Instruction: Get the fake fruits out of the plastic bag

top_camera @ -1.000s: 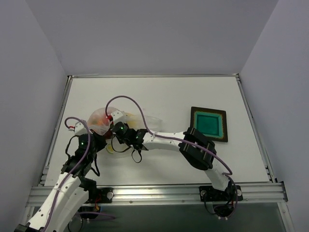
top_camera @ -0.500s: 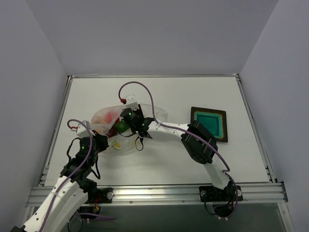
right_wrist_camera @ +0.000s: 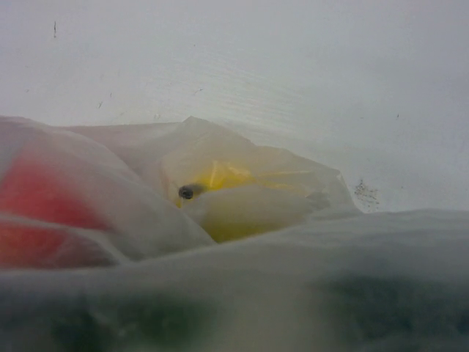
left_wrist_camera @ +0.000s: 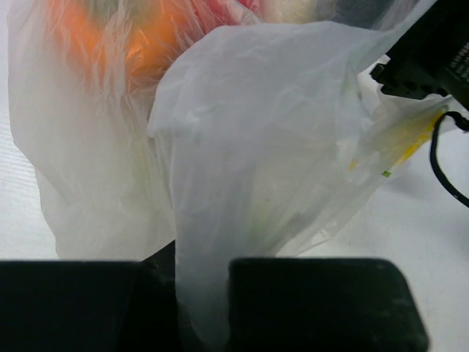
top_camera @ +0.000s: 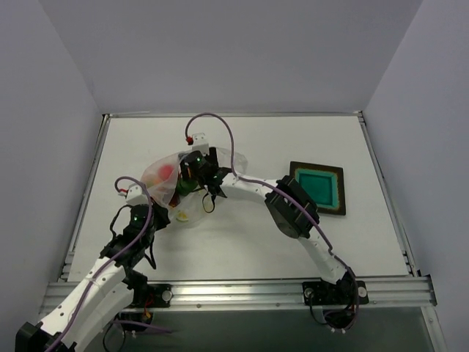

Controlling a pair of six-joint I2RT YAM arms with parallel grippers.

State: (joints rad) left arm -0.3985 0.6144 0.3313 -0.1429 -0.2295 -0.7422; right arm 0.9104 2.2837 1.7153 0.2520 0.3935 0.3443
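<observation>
The plastic bag [top_camera: 167,192] lies bunched at the table's left, translucent white. My left gripper [left_wrist_camera: 204,297] is shut on a fold of its film, low at the bag's near side [top_camera: 155,209]. Through the film in the left wrist view glow an orange fruit [left_wrist_camera: 143,40] and a red one [left_wrist_camera: 236,7]. My right gripper [top_camera: 186,181] sits at the bag's far right side, pressed into the plastic. In the right wrist view film veils its fingers [right_wrist_camera: 110,323], which show as dark shapes standing apart with nothing clearly between them. Beyond lie a yellow fruit [right_wrist_camera: 242,209] and a red fruit [right_wrist_camera: 40,209], both inside the bag.
A dark square tray with a teal centre [top_camera: 317,188] rests on the table to the right. The right arm's purple cable [top_camera: 220,128] loops above the bag. Grey walls close in the table on three sides.
My right gripper has moved from the bag's near side up to its far right side, and its jaws have opened. The left arm has shifted to the right with the bag film still pinched.
</observation>
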